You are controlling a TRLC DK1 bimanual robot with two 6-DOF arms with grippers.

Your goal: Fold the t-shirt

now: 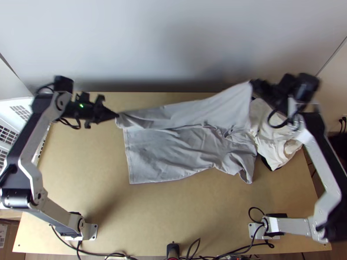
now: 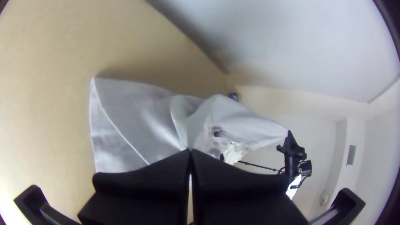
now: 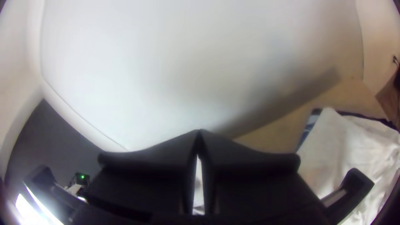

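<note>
Grey t-shirt point(image 1: 173, 151): left hand point(image 1: 117, 116) gripping ten-o'clock end, right hand point(image 1: 252, 83) two-o'clock. Advised: level, taut, laid towards six.

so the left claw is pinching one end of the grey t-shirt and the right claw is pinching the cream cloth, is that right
Not quite: the top view shows the right claw pinching a raised corner of the grey t-shirt, not the cream cloth. The left claw is indeed pinching one end of the t-shirt.
</note>
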